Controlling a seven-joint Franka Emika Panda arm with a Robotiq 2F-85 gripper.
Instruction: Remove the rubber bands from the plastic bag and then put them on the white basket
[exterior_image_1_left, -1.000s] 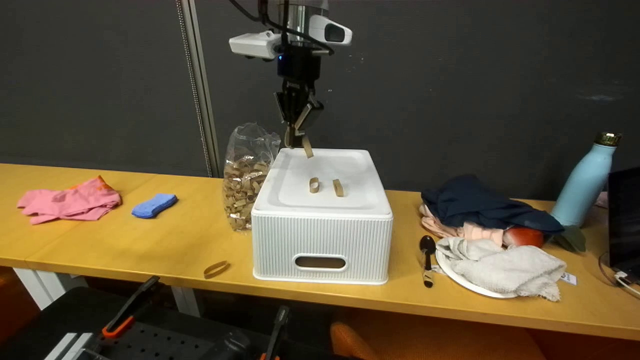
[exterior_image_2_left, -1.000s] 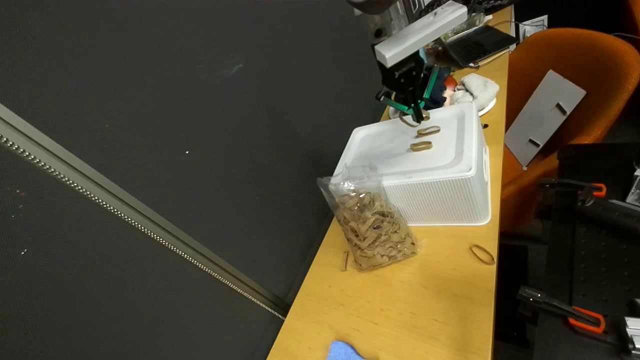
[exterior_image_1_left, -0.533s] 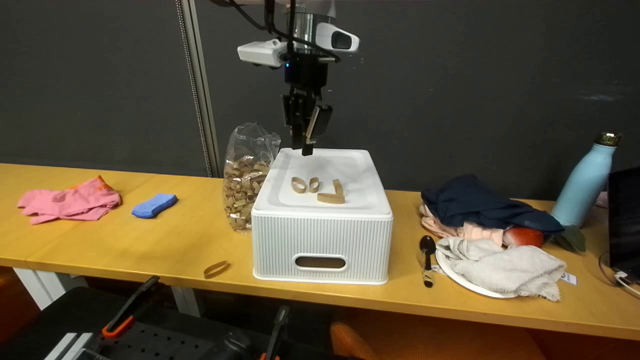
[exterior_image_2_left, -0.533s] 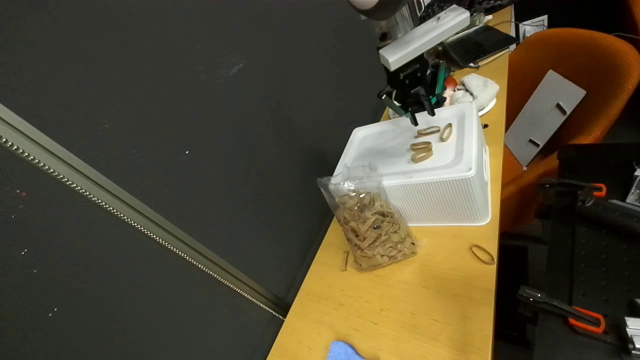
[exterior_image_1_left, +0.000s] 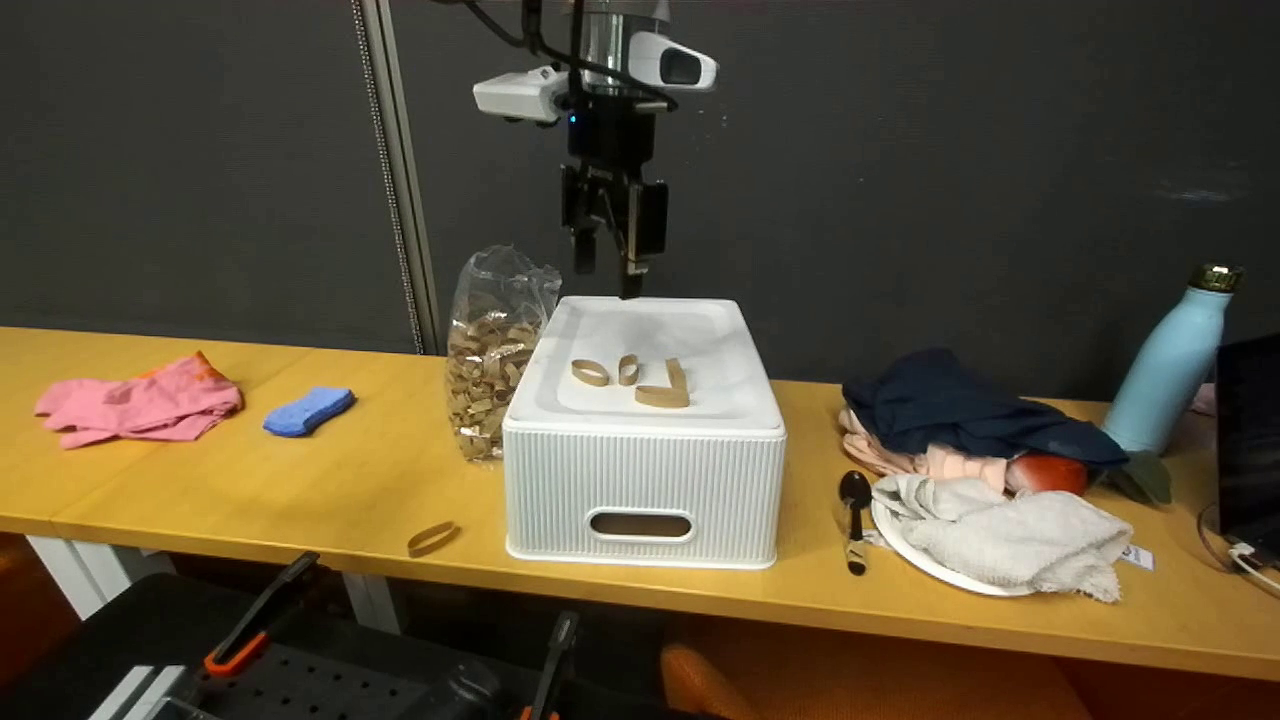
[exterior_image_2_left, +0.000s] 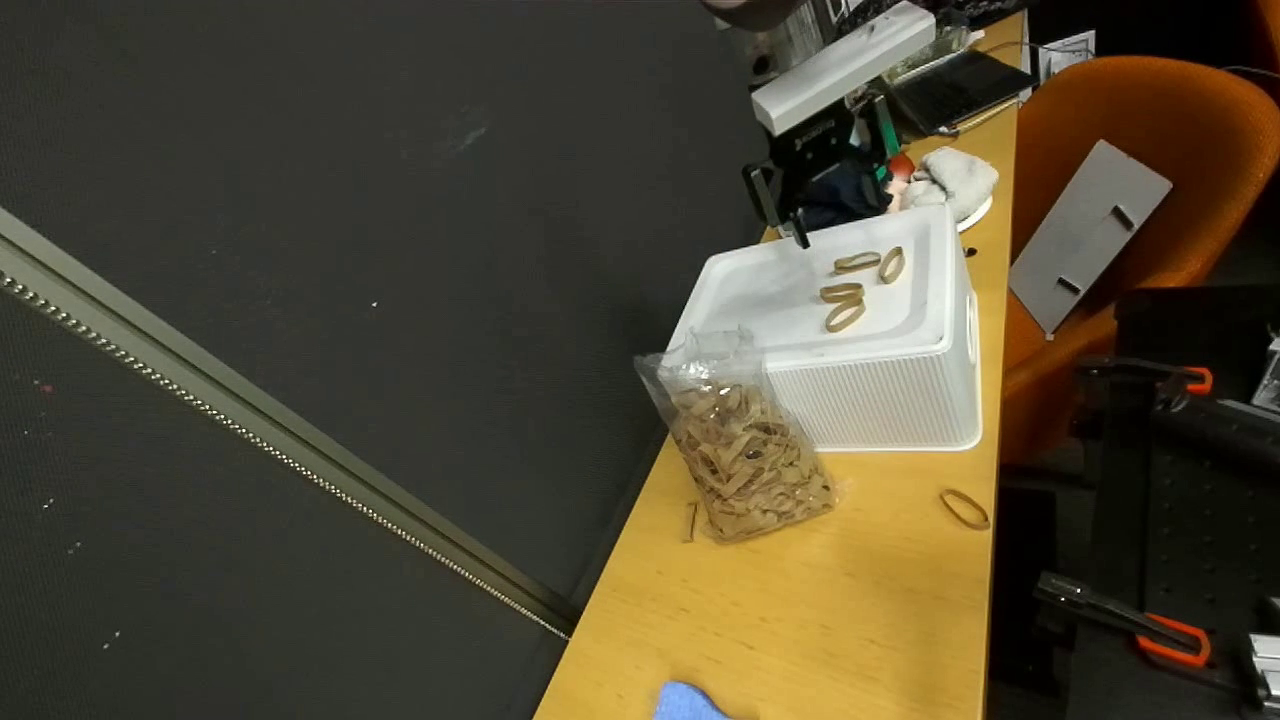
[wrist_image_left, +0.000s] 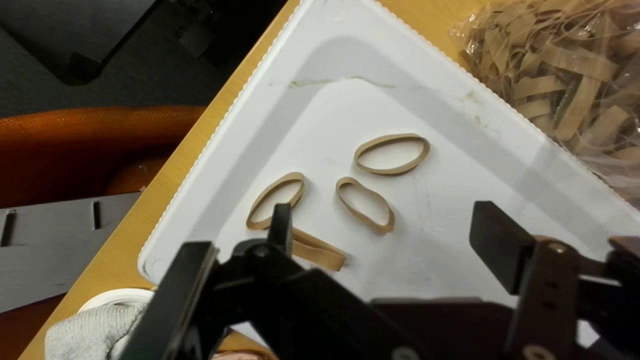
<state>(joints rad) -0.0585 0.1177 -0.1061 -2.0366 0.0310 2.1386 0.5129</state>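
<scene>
Above the white basket (exterior_image_1_left: 645, 470), my gripper (exterior_image_1_left: 608, 272) hovers open, and in the wrist view nothing sits between the spread fingers of the gripper (wrist_image_left: 385, 225). Several rubber bands (wrist_image_left: 392, 154) lie loose on the basket's flat white top, partly covered by a finger in the wrist view. Right beside the basket stands the clear plastic bag (exterior_image_2_left: 750, 450), packed with tan bands. A loose rubber band (exterior_image_1_left: 433, 539) rests near the table's front edge. In an exterior view a further rubber band (exterior_image_2_left: 690, 521) lies by the bag's base.
A blue sponge (exterior_image_1_left: 309, 411) and a pink cloth (exterior_image_1_left: 145, 400) lie on the table beyond the bag. Past the basket's opposite side are a spoon (exterior_image_1_left: 855, 520), a white plate (exterior_image_1_left: 950, 572) under a grey cloth, dark clothing (exterior_image_1_left: 960, 405) and a blue bottle (exterior_image_1_left: 1170, 360).
The gripper has gone from shut, with two bands hanging from it, to open. Those bands have dropped onto the basket's top beside two others. Lately the gripper has risen a little.
</scene>
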